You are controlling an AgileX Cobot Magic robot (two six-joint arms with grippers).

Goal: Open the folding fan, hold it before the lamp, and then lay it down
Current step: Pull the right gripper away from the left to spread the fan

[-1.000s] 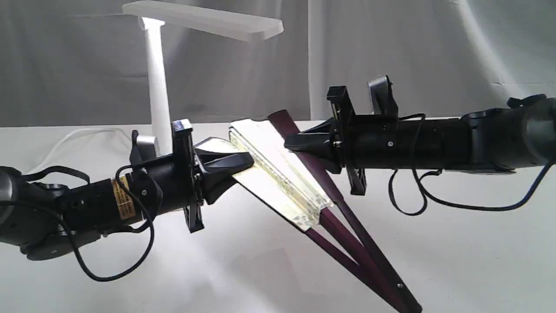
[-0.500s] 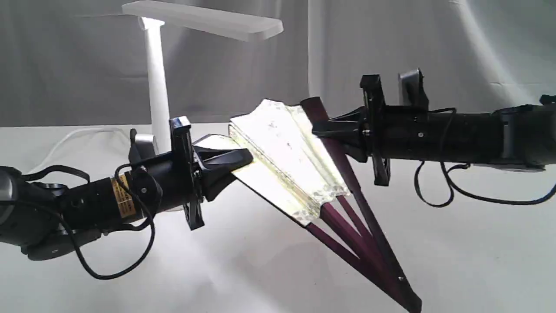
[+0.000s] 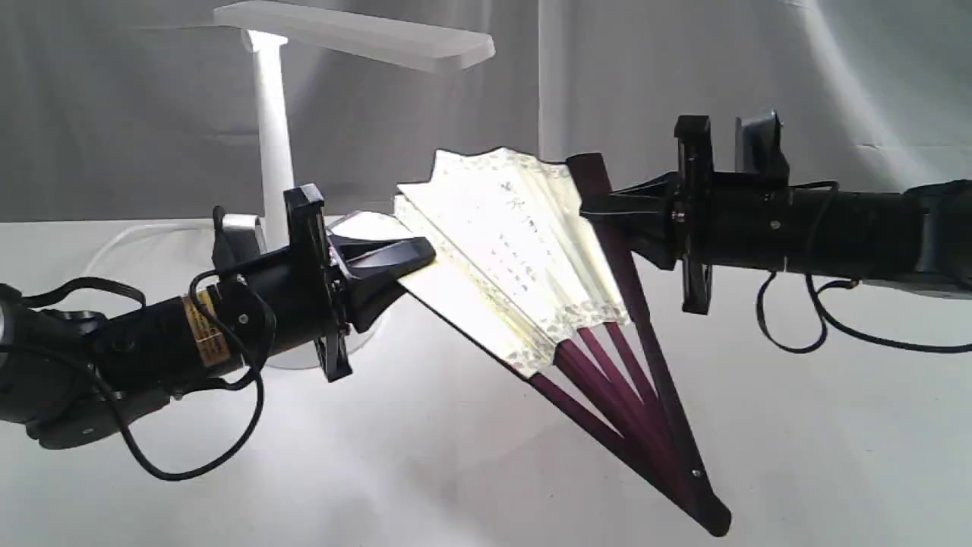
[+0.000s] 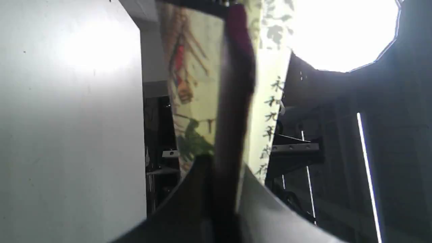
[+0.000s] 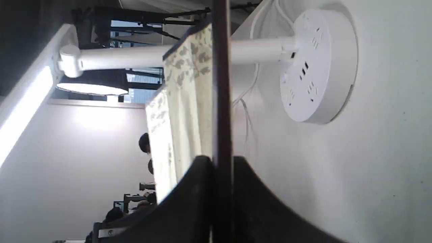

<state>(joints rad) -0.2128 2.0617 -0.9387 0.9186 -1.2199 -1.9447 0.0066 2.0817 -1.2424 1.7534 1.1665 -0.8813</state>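
The cream pleated paper folding fan with black calligraphy and dark maroon ribs (image 3: 516,251) hangs part-spread over the white surface (image 3: 456,471). Its rivet is low at near right and its guards slant up and leftward. The left pincer (image 3: 420,257) is clamped on the left guard and the right pincer (image 3: 604,211) on the right guard. Widening likely means swinging the right guard rightward about the rivet. The white slim-stemmed plastic desk lamp (image 3: 273,137) stands far left.
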